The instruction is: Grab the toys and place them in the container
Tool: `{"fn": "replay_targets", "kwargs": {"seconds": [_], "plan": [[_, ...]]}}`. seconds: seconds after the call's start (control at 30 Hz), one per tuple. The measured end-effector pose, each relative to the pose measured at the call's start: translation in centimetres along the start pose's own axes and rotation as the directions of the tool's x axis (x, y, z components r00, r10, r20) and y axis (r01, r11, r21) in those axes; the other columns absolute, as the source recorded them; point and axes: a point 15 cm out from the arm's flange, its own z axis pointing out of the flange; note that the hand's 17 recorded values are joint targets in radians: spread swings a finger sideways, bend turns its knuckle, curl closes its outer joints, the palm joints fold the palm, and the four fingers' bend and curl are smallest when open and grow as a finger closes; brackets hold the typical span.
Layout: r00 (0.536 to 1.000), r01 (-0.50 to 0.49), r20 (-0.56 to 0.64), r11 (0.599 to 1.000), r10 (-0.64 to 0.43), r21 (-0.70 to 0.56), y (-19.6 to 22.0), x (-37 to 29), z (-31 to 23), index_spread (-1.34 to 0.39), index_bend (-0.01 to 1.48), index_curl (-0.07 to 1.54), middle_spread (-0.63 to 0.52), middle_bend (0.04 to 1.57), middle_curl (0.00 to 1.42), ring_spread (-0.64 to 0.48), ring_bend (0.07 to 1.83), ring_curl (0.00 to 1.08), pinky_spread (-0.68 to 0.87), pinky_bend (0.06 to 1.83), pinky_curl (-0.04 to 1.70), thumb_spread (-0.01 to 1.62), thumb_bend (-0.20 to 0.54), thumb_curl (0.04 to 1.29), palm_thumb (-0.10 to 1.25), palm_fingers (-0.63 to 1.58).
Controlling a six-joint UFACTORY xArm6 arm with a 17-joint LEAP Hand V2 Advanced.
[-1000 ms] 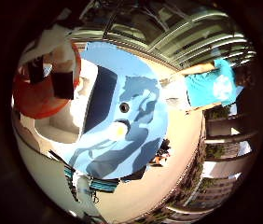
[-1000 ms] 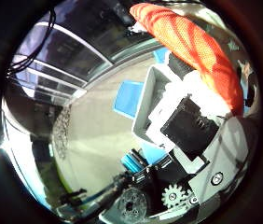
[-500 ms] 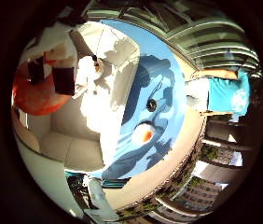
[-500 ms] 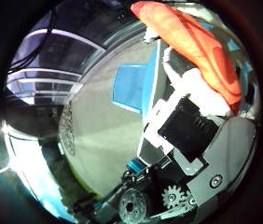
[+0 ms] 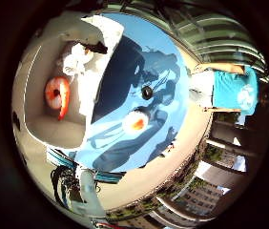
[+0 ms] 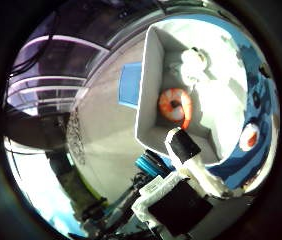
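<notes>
A white container stands on a blue cloth-covered table. Inside it lie an orange and white curled toy and a white toy, apart from each other. Outside the container, on the blue cloth, rests a round white toy with an orange middle; a small black round thing lies close to it. My right hand hangs above the container's near corner. One black-tipped finger reaches out over the rim, and nothing is held in it.
A blue flat panel lies on the tan floor beside the container. Past the table's edge, the tan floor runs on toward railings and buildings.
The orange toy that was held tight against my palm now lies in the container. The toy no longer blocks the view, so the whole container and table show.
</notes>
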Motion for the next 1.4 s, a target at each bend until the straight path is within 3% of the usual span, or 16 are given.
{"fn": "replay_targets", "kwargs": {"seconds": [0.13,0.27,0.47,0.63,0.97,1.1,1.2,1.27,1.33,1.4], "plan": [[0.997,-0.073,-0.012,0.997,0.073,0.018,2.8,6.0,-1.9,-0.27,0.15,0.3,0.11,0.18,0.38,0.31,0.52,0.32,0.47,0.89,0.36,1.13,-0.029,0.38,0.58,0.0],[0.987,-0.157,-0.024,0.987,0.156,-0.044,6.7,12.5,-1.1,-0.24,0.15,0.28,0.11,0.19,0.37,0.31,0.51,0.31,0.48,0.87,0.35,1.13,-0.026,0.37,0.6,0.01],[0.961,-0.271,-0.015,0.937,0.275,-0.22,10.3,20.8,6.3,-0.22,0.15,0.26,0.12,0.19,0.36,0.31,0.48,0.31,0.48,0.84,0.31,1.12,-0.028,0.36,0.6,-0.01],[0.95,-0.288,0.019,0.903,0.31,-0.319,10.7,22.9,12.5,-0.21,0.15,0.24,0.12,0.18,0.35,0.31,0.46,0.31,0.46,0.8,0.29,1.13,-0.027,0.35,0.61,-0.02],[0.951,-0.272,0.039,0.886,0.308,-0.375,9.0,23.9,21.8,-0.16,0.15,0.23,0.12,0.18,0.34,0.3,0.44,0.31,0.46,0.78,0.26,1.14,-0.026,0.35,0.62,0.01],[0.956,-0.246,0.047,0.88,0.289,-0.407,8.8,22.4,23.7,-0.1,0.15,0.22,0.1,0.2,0.34,0.28,0.48,0.31,0.47,0.79,0.25,1.15,-0.023,0.34,0.63,0.12],[0.962,-0.243,0.019,0.89,0.271,-0.387,8.3,22.4,24.1,-0.12,0.13,0.2,0.0,0.39,0.41,0.21,0.73,0.37,0.43,0.88,0.25,1.14,-0.008,0.36,0.69,0.66],[0.963,-0.248,0.007,0.9,0.268,-0.359,8.0,22.6,23.2,-0.15,0.11,0.18,-0.02,0.5,0.46,0.19,0.83,0.4,0.42,0.91,0.25,1.14,-0.007,0.36,0.71,0.77],[0.963,-0.257,-0.007,0.911,0.269,-0.322,7.6,23.0,21.8,-0.22,0.11,0.14,-0.06,0.7,0.56,0.13,1.09,0.51,0.4,0.95,0.29,1.13,0.009,0.39,0.79,0.9],[0.963,-0.265,-0.024,0.924,0.269,-0.277,7.2,23.4,19.9,-0.29,0.16,0.11,-0.1,0.83,0.64,0.08,1.23,0.59,0.39,1.08,0.34,1.12,0.017,0.41,0.86,0.98]]}}
